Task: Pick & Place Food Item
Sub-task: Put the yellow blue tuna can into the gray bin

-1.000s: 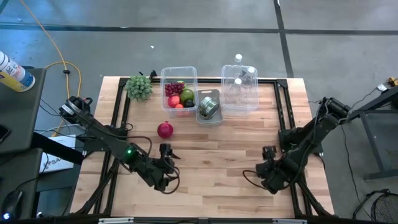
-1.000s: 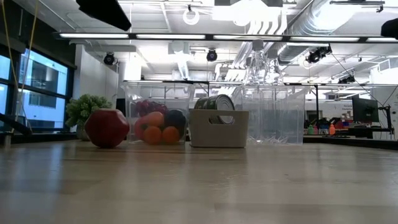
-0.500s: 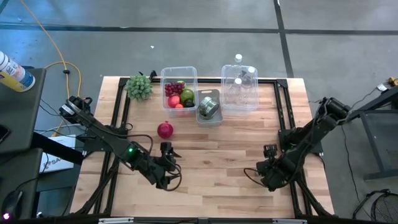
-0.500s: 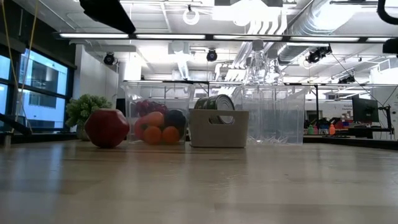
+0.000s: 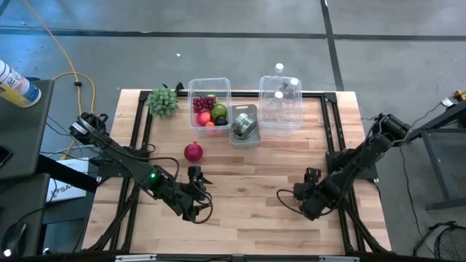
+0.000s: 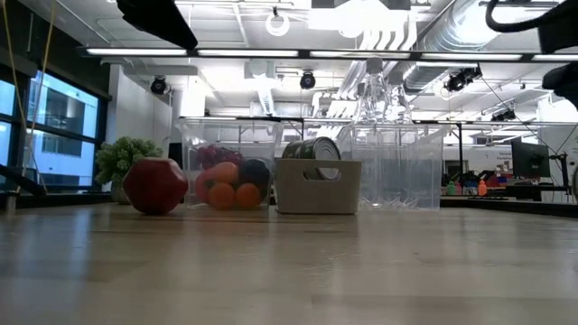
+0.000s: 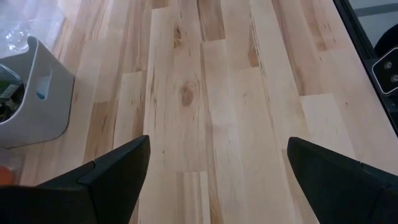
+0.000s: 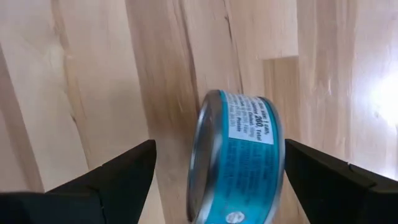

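A: You get even, bright overhead light in the high view; shadows on the bench are faint.

B: And at bench height?

A: Ceiling strip lights glare, and the near boards blur. In the right wrist view the can is soft, with a white glare patch on the wood.

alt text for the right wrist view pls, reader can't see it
A blue-labelled can lies on its side on the wooden table, between the open dark fingers of the right pincer, which are not touching it.
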